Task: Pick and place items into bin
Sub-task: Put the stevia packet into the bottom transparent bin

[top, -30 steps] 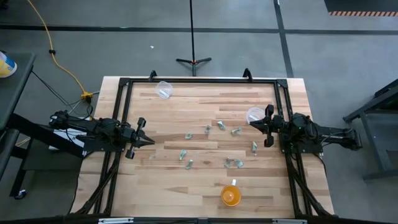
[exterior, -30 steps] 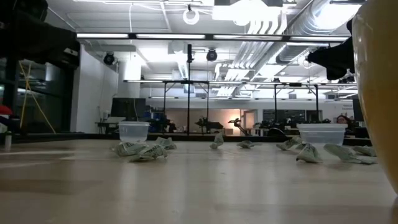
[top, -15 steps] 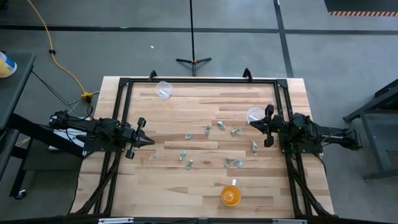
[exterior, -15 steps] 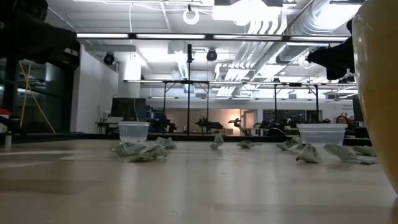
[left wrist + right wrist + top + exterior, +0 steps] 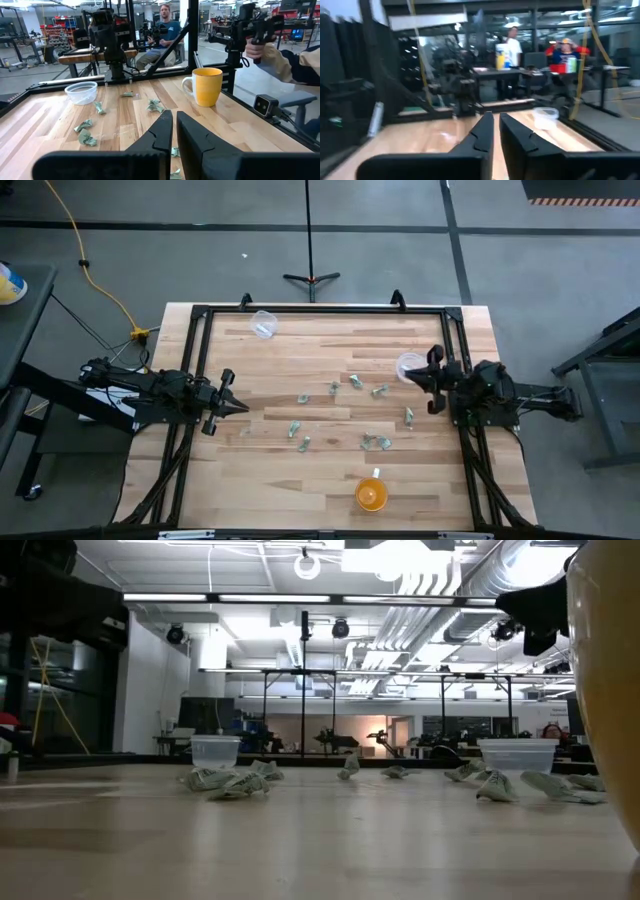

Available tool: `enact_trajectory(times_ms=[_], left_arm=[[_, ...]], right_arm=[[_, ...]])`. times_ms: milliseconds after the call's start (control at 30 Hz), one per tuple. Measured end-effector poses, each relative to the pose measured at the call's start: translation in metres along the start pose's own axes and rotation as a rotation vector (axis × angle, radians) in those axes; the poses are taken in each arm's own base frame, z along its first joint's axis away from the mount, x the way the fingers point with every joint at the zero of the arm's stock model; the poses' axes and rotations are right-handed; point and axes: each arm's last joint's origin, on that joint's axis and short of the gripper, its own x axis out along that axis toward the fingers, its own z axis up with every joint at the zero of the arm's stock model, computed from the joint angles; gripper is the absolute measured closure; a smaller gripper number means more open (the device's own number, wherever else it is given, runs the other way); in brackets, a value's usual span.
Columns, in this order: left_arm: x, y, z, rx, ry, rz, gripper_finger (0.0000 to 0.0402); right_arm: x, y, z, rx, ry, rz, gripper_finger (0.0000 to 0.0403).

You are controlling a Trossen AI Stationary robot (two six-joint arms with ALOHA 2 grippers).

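Left gripper (image 5: 232, 406): slightly open, empty, at the table's left edge.
Right gripper (image 5: 434, 378): nearly shut, empty, beside a clear cup (image 5: 408, 365).
Items (image 5: 356, 382): scattered mid-table.

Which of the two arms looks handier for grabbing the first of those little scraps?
Probably the right. Its claw hangs beside a clear cup, with scraps close by. The left claw waits at the table's opposite edge, slightly farther from any scrap. The right claw is nearly shut, the left slightly open.

High cam overhead; low cam table-level – both share orange cup (image 5: 371, 494).
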Motion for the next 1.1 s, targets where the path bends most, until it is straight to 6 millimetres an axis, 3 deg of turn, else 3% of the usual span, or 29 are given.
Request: enact_trajectory(times_ms=[167, 367, 500, 833, 1100], left_arm=[[0.0, 0.0, 0.0, 0.0, -0.001, 0.0, 0.0339], [0.0, 0.0, 0.0, 0.0, 0.0, 0.0, 0.0339], [0.0, 0.0, 0.0, 0.0, 0.0, 0.0, 0.0339], [0.0, 0.0, 0.0, 0.0, 0.0, -0.001, 0.0339], [0.0, 0.0, 0.0, 0.0, 0.0, -0.001, 0.0339]], right_arm=[[0.005, -0.001, -0.002, 0.031, 0.034, -0.037, 0.0299], [0.022, -0.003, 0.013, -0.057, 0.128, -0.124, 0.0196], [0.04, -0.003, 0.018, -0.149, 0.273, -0.143, 0.0161], [0.087, -0.005, 0.0, -0.257, 0.772, -0.097, 0.0174], [0.1, -0.01, -0.032, -0.31, 1.037, -0.075, 0.0203]])
